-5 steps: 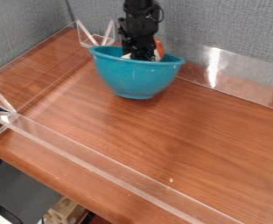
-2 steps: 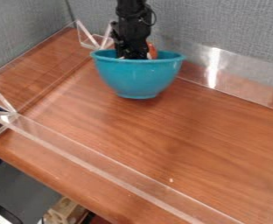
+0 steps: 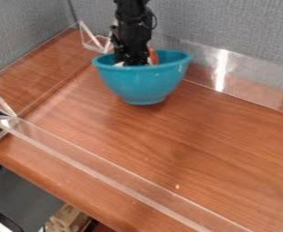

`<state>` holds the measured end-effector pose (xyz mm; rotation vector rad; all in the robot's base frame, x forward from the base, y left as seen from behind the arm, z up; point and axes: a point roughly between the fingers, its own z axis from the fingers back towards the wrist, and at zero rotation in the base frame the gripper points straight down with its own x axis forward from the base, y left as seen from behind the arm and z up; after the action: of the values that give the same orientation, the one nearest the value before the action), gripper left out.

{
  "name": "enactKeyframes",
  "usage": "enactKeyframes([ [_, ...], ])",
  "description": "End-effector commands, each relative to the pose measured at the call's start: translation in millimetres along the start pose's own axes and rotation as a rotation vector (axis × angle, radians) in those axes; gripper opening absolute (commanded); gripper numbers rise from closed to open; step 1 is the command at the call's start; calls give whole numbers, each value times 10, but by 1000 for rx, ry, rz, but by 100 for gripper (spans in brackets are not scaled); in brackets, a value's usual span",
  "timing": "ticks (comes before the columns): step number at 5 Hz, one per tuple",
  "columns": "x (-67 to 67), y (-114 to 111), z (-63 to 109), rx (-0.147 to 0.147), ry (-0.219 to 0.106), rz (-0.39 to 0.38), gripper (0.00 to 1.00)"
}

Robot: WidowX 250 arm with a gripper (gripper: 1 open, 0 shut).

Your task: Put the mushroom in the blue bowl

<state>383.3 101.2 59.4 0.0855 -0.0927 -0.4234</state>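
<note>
1. You're facing bare wood right of and in front of the blue bowl point(image 3: 141, 86); a low pass is lying open there.
2. Behind the bowl, the grey wall point(image 3: 217, 27) is blocking you.
3. Clear panels point(image 3: 108, 174) are edging the table point(image 3: 180, 145), barring sideways exits low down.

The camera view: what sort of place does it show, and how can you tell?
Probably a robot test station: a black robot arm over a wooden tabletop, with clear plastic edging and grey fabric-like panels.
</note>
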Motion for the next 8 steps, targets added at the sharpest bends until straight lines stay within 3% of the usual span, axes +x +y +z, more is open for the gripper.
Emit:
enactKeyframes([
  [1, -4, 130, 340, 59, -68, 23, 0],
  [8, -266, 301, 592, 99, -71, 109, 0],
])
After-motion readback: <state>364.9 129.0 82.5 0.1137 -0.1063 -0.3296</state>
